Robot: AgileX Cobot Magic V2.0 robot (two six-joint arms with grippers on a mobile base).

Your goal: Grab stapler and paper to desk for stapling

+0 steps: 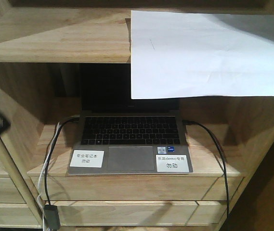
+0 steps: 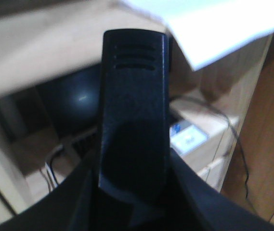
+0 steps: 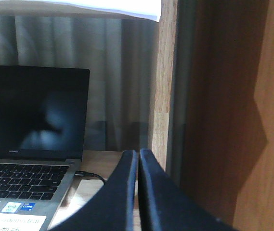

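Wooden shelf unit (image 1: 55, 43) fills the view, with an open laptop (image 1: 129, 139) in its lower bay. The paper (image 1: 209, 53) lies at the upper shelf's right end, drooping over the front edge. The left gripper (image 2: 133, 166) is pinching what looks like the black stapler (image 2: 134, 86). The right gripper (image 3: 138, 156), pressed together and empty, sits below the sheet. Paper pickup looks next: spread, rise, catch that overhang.

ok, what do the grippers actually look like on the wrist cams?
Right gripper: two smooth matte black fingers curving up to narrow tips, with no visible markings or cables. Left gripper: also black, with broad dark fingers low in the view. It is too blurred for finer detail.
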